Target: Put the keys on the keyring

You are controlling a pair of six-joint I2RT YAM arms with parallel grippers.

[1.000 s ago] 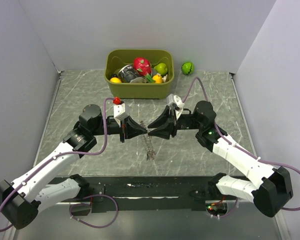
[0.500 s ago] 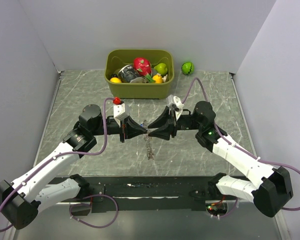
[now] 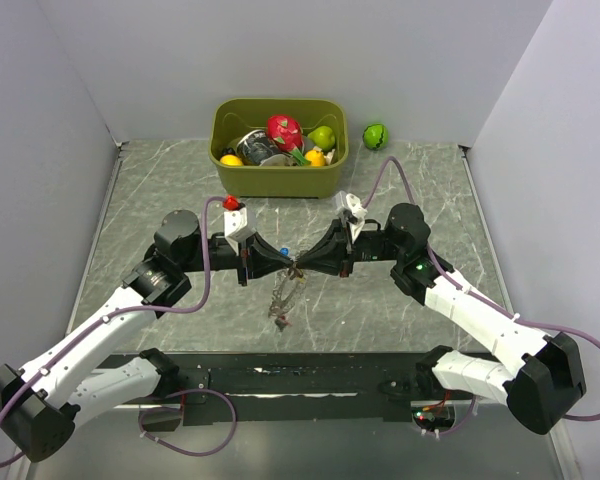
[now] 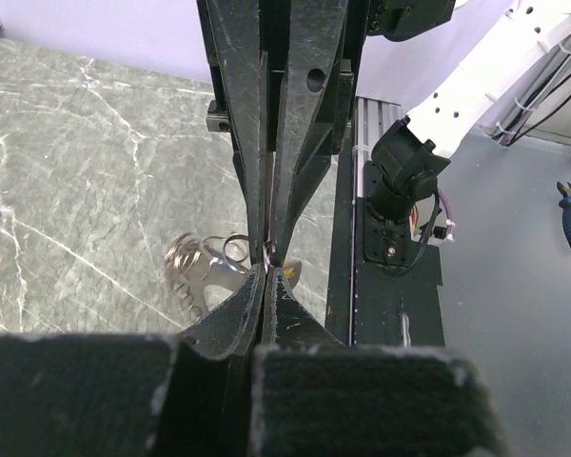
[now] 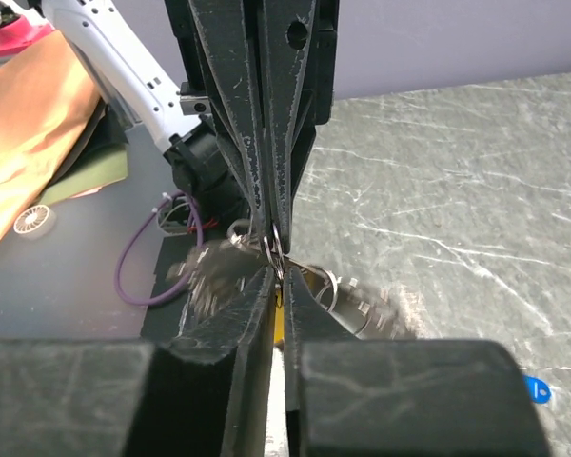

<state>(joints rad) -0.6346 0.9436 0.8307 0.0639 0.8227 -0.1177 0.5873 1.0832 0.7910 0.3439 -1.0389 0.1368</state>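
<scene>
**Top view:** The left hand (image 3: 285, 262) and the right hand (image 3: 308, 264) meet tip to tip above the middle of the bench (image 3: 160, 190). The right hand now looks narrower and more tightly clenched than a second ago. The keyring (image 3: 285, 298) hangs beneath their tips. It was a thin straight strand half a second ago, and it has since swung left and fanned out. A blue key (image 3: 283, 251) hangs with the bunch just behind the fingertips.

**Left wrist view:** The left hand's fingers (image 4: 252, 295) are pinched shut on a thin wire loop of the keyring at their very tip. The rest of the ring and the keys (image 4: 202, 271) are a blur of motion left of and below the tips.

**Right wrist view:** The right hand (image 5: 278, 286) is also clenched. A yellow sliver (image 5: 280, 326) shows between its fingers, most likely the head of a yellow key, though the gap is too narrow to be sure. Small loops of the ring sit right at the meeting point.

The sudden swing suggests a key has just been pushed against or onto the ring, so threading is under way. With the blue key still up at the hands, the job is unfinished.
</scene>
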